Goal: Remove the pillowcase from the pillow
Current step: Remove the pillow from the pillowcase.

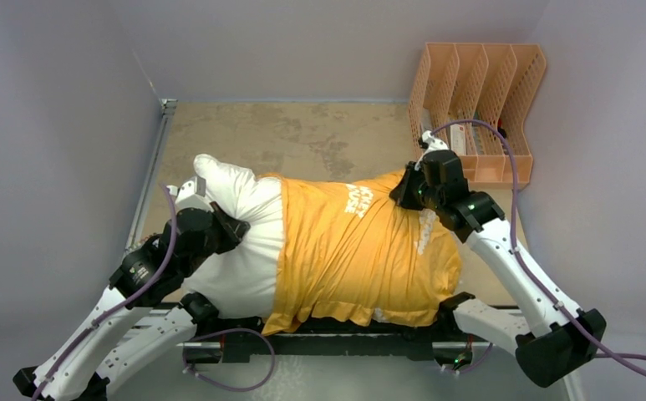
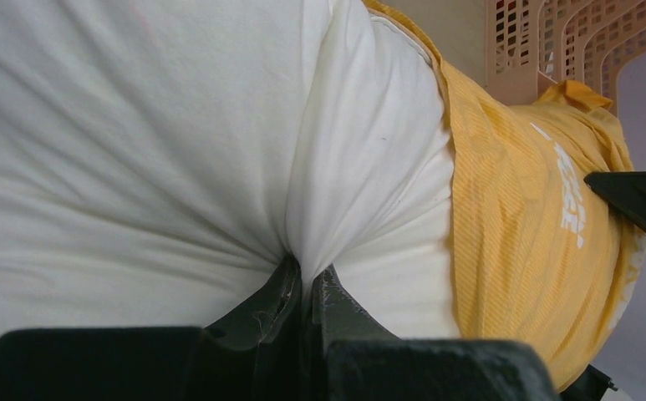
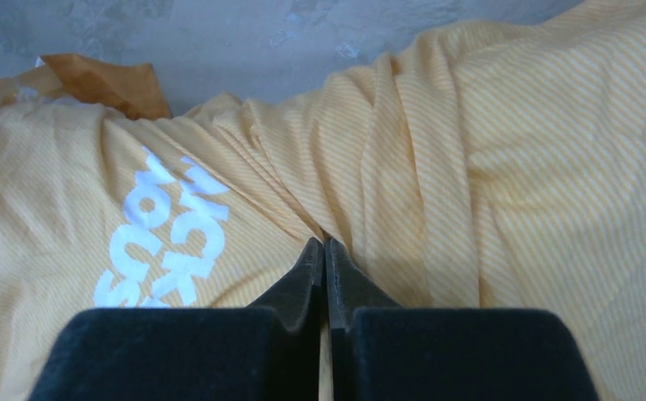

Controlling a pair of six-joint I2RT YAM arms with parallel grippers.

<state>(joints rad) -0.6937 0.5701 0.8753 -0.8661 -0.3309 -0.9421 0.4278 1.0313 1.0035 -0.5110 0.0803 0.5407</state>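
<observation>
The white pillow [image 1: 244, 225] lies across the table, its left end bare. The orange-yellow pillowcase [image 1: 361, 259] with white lettering [image 1: 358, 200] covers its middle and right end. My left gripper [image 1: 237, 227] is shut on a pinch of the pillow's white cloth [image 2: 135, 125], and the folds run into its tips [image 2: 309, 271]. My right gripper [image 1: 404, 194] is right of the middle, near the back edge, shut on a pleat of the pillowcase [image 3: 511, 150], with creases meeting at the tips [image 3: 325, 244]. The case's open edge [image 2: 457, 167] runs beside the bare pillow.
A peach desk organiser [image 1: 478, 109] stands at the back right, just behind the right gripper, and also shows in the left wrist view [image 2: 570, 42]. The mottled tabletop [image 1: 302, 134] lies behind the pillow. Grey walls close in on the left, the back and the right.
</observation>
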